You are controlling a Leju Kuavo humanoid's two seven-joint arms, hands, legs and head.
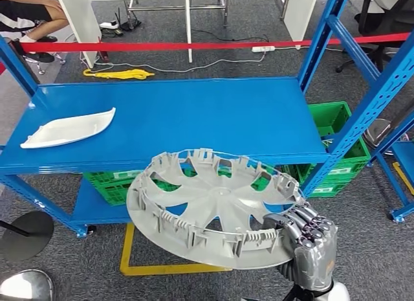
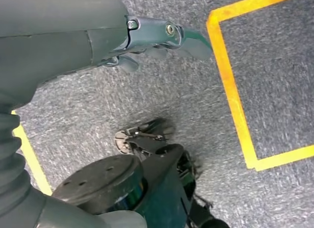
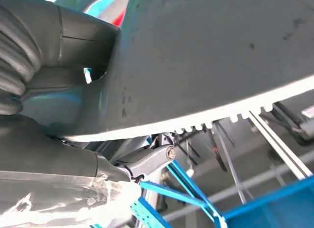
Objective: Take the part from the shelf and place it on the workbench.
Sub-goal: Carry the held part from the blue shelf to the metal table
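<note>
Now we hold the hubcap (image 1: 215,207) flat by its rim in our right hand (image 1: 307,239), clear of the shelf (image 1: 195,116), so it carries level toward the workbench. Our left hand (image 2: 159,39) hangs empty, fingers loosely apart.

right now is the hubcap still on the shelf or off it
Off it: the right robot hand holds the hubcap by its rim, in front of the blue shelf.

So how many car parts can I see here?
2. A grey wheel cover is held by the right hand in front of the blue shelf. A white trim piece lies on the shelf's left end. Others may be hidden.
</note>
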